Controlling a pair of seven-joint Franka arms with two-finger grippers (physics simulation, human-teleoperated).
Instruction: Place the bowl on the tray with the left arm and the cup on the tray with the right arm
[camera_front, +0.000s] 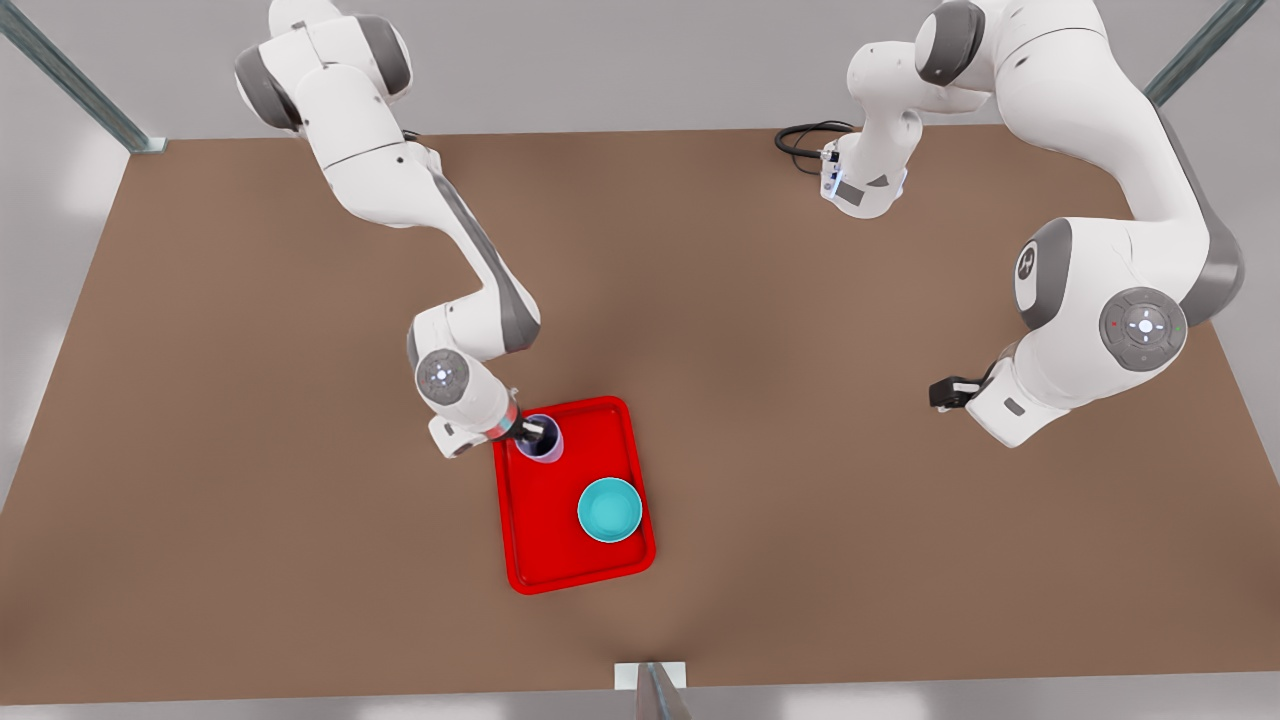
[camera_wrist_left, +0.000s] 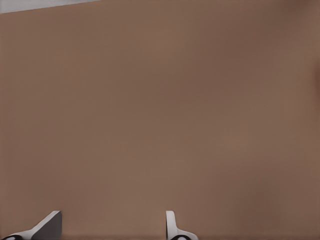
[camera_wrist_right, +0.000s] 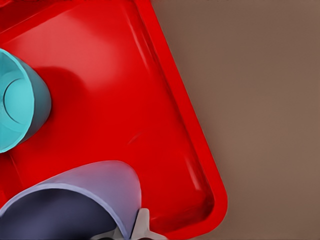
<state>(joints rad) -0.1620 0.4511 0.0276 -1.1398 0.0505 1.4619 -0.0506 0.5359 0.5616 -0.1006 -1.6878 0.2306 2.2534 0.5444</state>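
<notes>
1. Gripping the small lavender tapered cup (camera_wrist_right: 75, 200) at its rim, my right gripper (camera_front: 533, 433) holds it over a corner of the flat red rimmed tray (camera_front: 560, 560).
2. I see the glossy turquoise round bowl (camera_front: 609, 509) on that tray, near the jaws but apart.
3. My left gripper (camera_wrist_left: 112, 227) waits well away over the bare brown table (camera_front: 750, 300), fingers (camera_wrist_left: 171, 225) parted, empty.

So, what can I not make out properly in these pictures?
- The cup: in the front view the right gripper covers much of it, so I cannot tell whether it rests on the tray.
- The cup's mouth: cut off by the edge of the right wrist view.
- The bowl: partly cut off by the same view's edge.
- The left gripper: in the front view, largely hidden by its own arm.
</notes>
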